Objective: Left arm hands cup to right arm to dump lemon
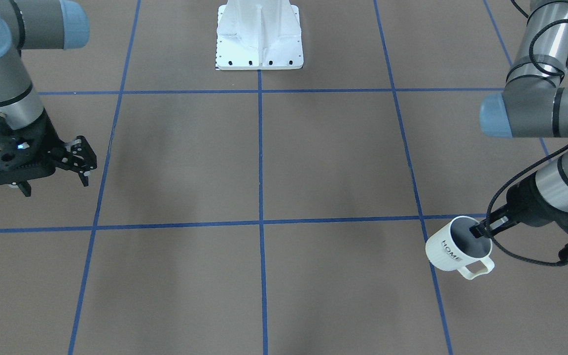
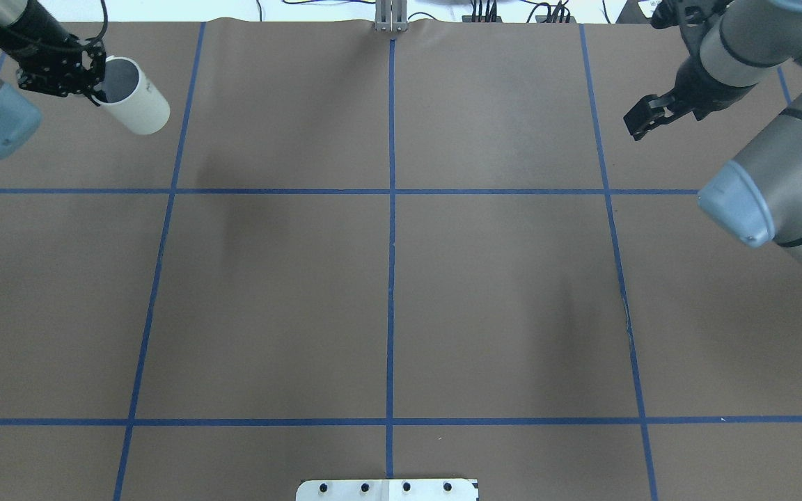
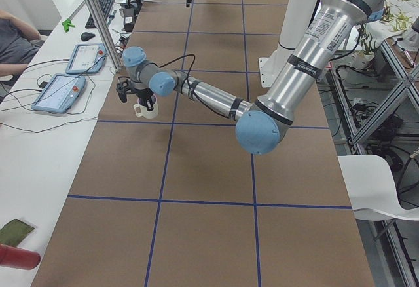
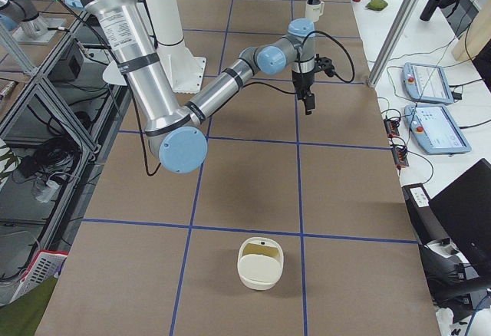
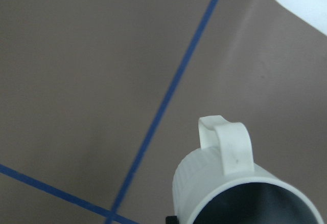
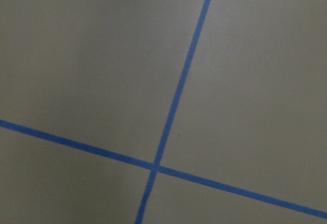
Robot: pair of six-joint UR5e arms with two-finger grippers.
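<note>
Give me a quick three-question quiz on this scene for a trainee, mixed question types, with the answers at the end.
1. True or false: the left claw grips the cup by its rim, with one finger inside.
2. The right claw is: A) shut on the cup; B) open and empty; C) touching the left claw.
3. Short answer: does the lemon show inside the cup?
Key: 1 true. 2 B. 3 No; only dark grey interior shows.
</note>
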